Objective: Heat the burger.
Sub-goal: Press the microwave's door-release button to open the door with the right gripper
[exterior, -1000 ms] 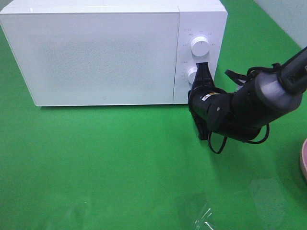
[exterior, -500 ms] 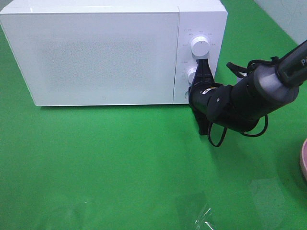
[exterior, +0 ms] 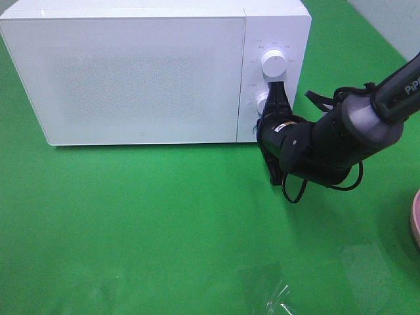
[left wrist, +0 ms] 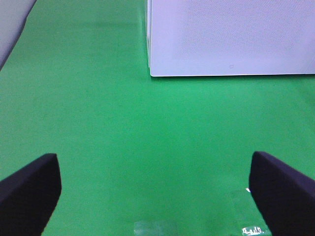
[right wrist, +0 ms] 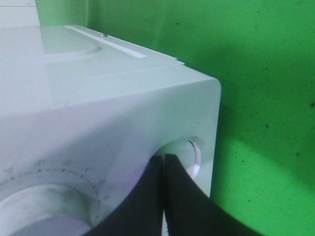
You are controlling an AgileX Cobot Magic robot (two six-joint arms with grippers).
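The burger is out of view in all three views. A white microwave [exterior: 141, 79] stands at the back with its door closed. My right gripper [exterior: 278, 86] is shut with nothing in it. Its black fingers lie against the control panel, just right of the lower knob [exterior: 262, 103], and their tips reach up to just under the upper knob [exterior: 272, 61]. The right wrist view shows the shut gripper [right wrist: 163, 164] against the panel, beside a large dial [right wrist: 34, 206]. My left gripper [left wrist: 157, 196] is open over bare green cloth, facing the microwave's front [left wrist: 231, 39].
A pink plate [exterior: 415, 223] pokes in at the right edge. Clear plastic film [exterior: 279, 298] lies on the green cloth near the front. The same film [left wrist: 155, 227] shows between the left fingers. A grey wall corner [exterior: 394, 20] is at the back right.
The right arm has shifted slightly left and toward the microwave panel, its shut fingers staying by the knobs. No change shows in the microwave.
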